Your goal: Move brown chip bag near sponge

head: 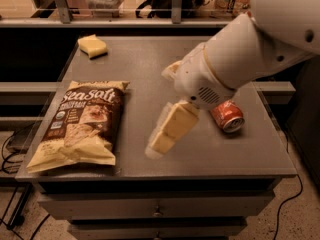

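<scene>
The brown chip bag (80, 125) lies flat on the front left of the grey table (145, 64), its "Sea Salt" lettering facing up. The pale-yellow sponge (93, 46) sits at the table's back left corner, far from the bag. My gripper (161, 143) hangs over the middle front of the table, a little to the right of the bag and apart from it. It holds nothing.
A red soda can (227, 116) lies on its side at the right of the table, partly behind my white arm (240, 54). A railing and shelves run behind the table. Drawers sit below the front edge. Cables lie on the floor at both sides.
</scene>
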